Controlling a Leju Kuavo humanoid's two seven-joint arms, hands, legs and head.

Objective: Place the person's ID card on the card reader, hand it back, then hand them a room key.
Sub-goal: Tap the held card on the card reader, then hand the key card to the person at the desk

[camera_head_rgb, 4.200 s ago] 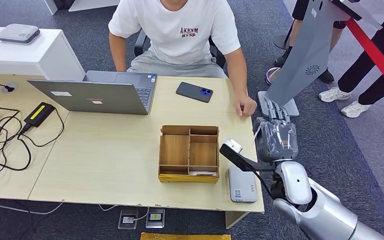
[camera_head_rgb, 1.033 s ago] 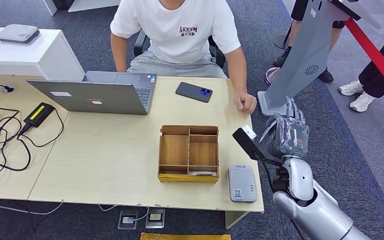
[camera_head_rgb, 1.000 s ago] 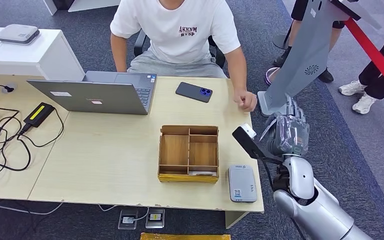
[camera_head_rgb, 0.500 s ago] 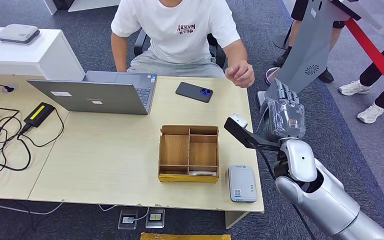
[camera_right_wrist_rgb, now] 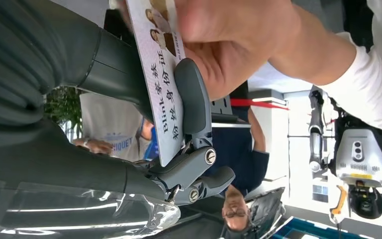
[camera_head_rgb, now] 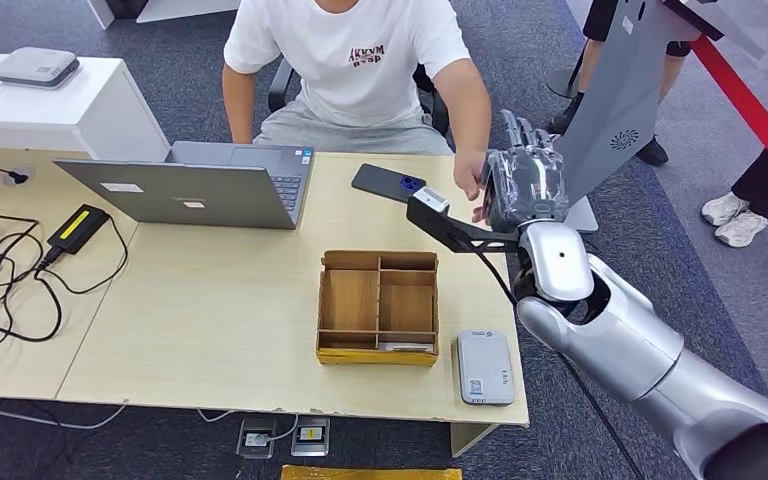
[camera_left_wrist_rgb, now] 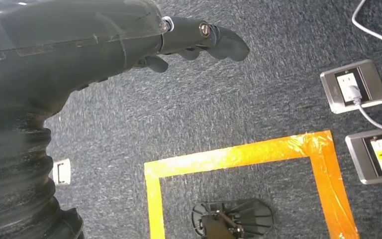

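My right hand (camera_head_rgb: 525,185) is raised over the table's far right corner, in front of the seated person. In the right wrist view it pinches the white ID card (camera_right_wrist_rgb: 161,84) between thumb and fingers, and the person's hand (camera_right_wrist_rgb: 238,40) grips the card's other end. The person's hand (camera_head_rgb: 472,180) touches mine. The grey card reader (camera_head_rgb: 485,367) lies at the front right with nothing on it. A white room key (camera_head_rgb: 405,346) lies in the front slot of the wooden box (camera_head_rgb: 377,357). My left hand (camera_left_wrist_rgb: 104,40) hangs over the carpet, holding nothing, its fingers stretched out.
A dark phone (camera_head_rgb: 388,184) lies just left of my right hand. An open laptop (camera_head_rgb: 190,190) stands at the back left, with cables and a black adapter (camera_head_rgb: 78,227) further left. A grey stand (camera_head_rgb: 615,100) rises right of the table.
My right arm has swung up from beside the table's right edge toward the person. The person's hand has lifted off the table and taken hold of the card in my hand.
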